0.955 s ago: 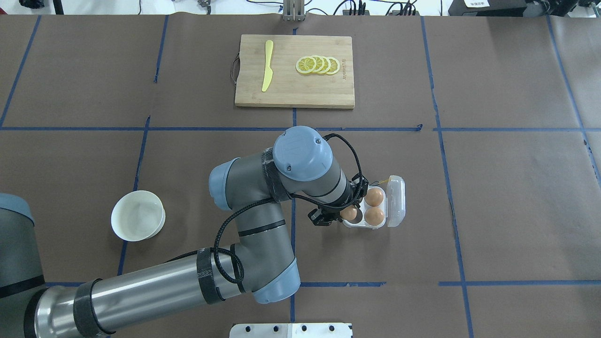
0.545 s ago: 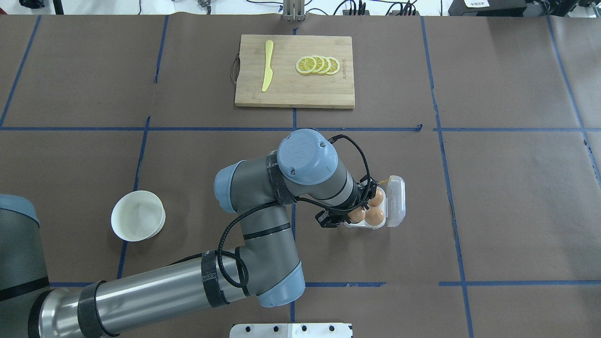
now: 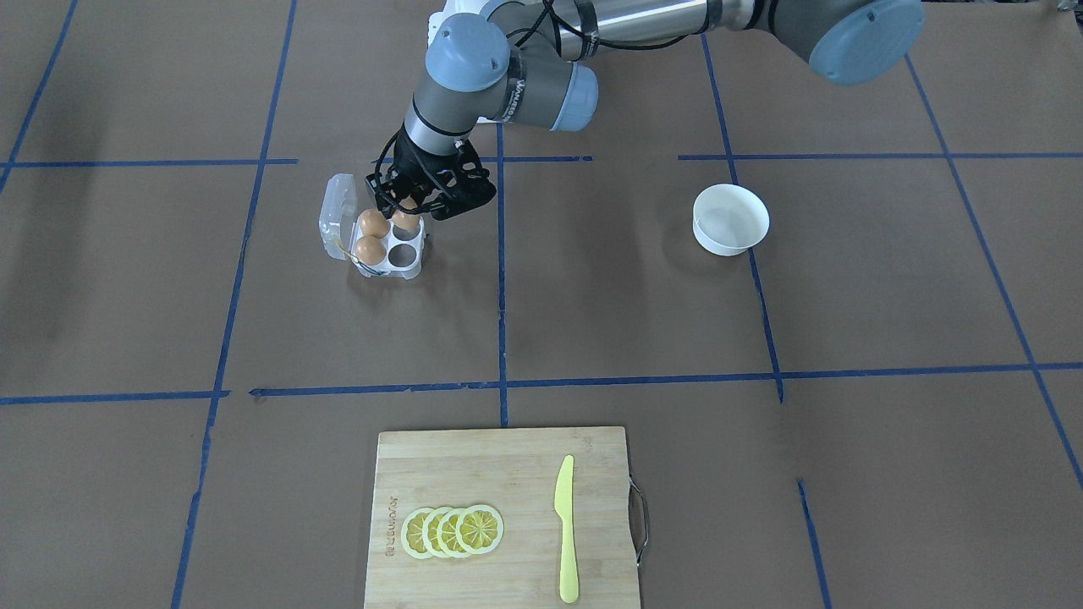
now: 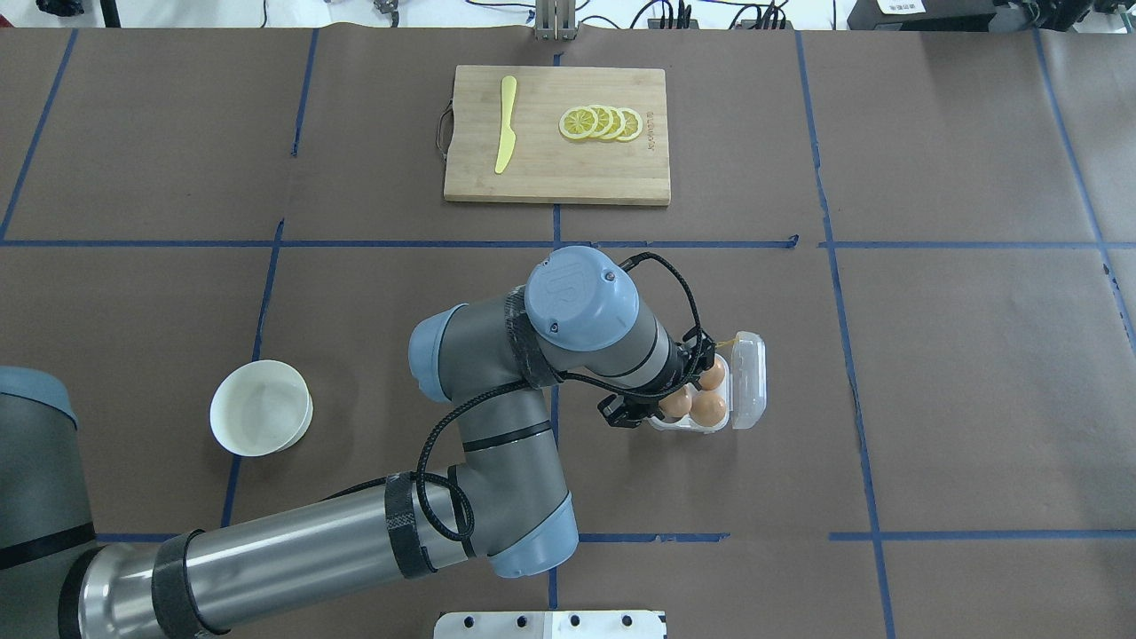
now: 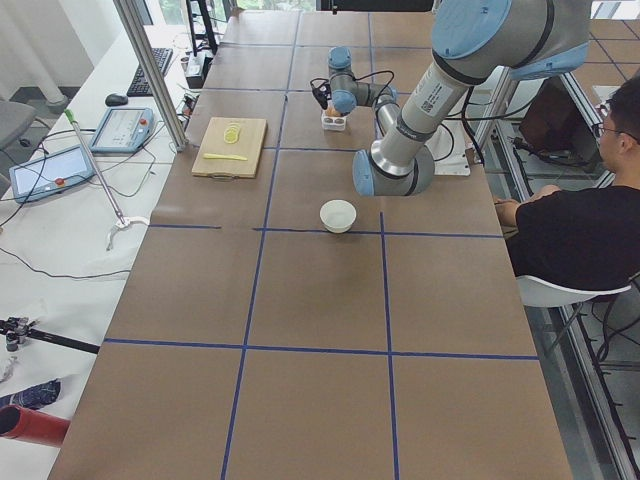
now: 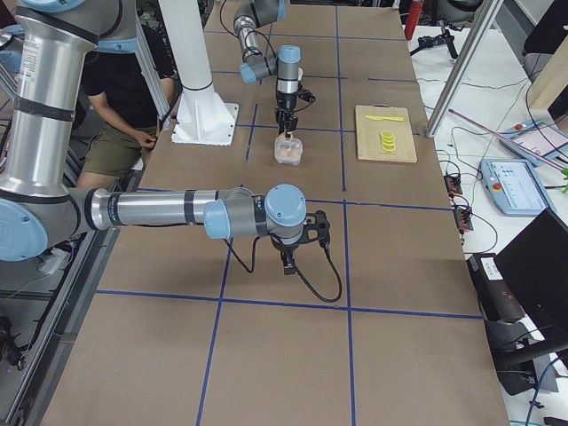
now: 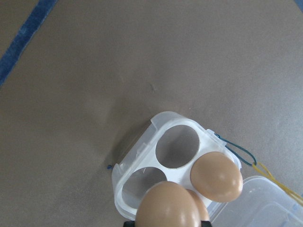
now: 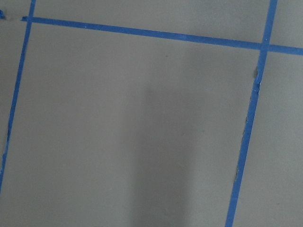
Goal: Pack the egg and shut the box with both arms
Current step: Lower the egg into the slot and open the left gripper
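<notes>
My left gripper (image 4: 670, 401) is shut on a light-brown egg (image 4: 676, 404) and holds it just above the near-left cup of the clear box (image 4: 685, 427). The box's lid (image 4: 748, 382) lies open to the right. Two other eggs (image 4: 710, 375) (image 4: 710, 409) sit in the right-hand cups. In the left wrist view the held egg (image 7: 168, 205) hangs over the box (image 7: 142, 151), whose two left cups are empty. In the front view the held egg (image 3: 406, 222) is under the gripper (image 3: 409, 211). My right gripper (image 6: 289, 264) shows only in the exterior right view, and it is open.
A white bowl (image 4: 260, 406) stands at the left of the table. A wooden cutting board (image 4: 550, 177) with a yellow knife (image 4: 505, 124) and lemon slices (image 4: 601, 122) lies at the far middle. The right wrist view shows only brown paper and blue tape lines.
My left gripper has moved a little to the right with the egg, from the box's left edge to over its near-left cup. The box and the other eggs have not moved.
</notes>
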Robot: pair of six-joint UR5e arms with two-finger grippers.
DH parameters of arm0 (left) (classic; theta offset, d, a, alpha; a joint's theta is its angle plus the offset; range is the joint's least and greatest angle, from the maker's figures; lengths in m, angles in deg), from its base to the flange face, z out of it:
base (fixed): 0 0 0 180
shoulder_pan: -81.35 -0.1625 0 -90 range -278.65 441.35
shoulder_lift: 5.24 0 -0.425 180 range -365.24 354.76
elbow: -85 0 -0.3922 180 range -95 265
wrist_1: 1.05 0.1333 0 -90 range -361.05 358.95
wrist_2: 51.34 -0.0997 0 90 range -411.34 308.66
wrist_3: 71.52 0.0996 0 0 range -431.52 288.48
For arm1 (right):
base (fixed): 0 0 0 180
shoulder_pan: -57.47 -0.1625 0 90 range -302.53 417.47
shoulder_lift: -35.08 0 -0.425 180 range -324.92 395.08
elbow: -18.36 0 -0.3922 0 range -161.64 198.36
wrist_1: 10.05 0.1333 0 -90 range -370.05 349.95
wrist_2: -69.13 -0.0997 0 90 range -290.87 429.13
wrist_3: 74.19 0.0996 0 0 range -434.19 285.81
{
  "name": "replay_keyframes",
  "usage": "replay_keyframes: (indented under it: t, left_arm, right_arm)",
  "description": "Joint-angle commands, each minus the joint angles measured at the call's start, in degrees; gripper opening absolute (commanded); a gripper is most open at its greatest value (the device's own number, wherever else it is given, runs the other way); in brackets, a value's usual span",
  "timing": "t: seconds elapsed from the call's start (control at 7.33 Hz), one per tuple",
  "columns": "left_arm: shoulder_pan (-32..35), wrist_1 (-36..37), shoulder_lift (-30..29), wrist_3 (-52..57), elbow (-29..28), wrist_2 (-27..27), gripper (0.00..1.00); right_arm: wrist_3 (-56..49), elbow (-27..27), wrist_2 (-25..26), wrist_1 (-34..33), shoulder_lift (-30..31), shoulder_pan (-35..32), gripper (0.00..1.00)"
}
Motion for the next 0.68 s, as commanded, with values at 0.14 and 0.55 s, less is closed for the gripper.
replay_keyframes:
  t: [0.14, 0.55]
  left_arm:
    - [0.0, -0.1, 0.1, 1.0, -0.1, 0.0, 0.80]
    - [4.1, 1.0, 5.9, 6.5, 6.4, 1.7, 0.79]
  right_arm:
    - [0.0, 0.1, 0.0, -0.1, 0.0, 0.0, 1.00]
    - [8.6, 0.5, 0.4, 0.3, -3.9, 5.2, 1.00]
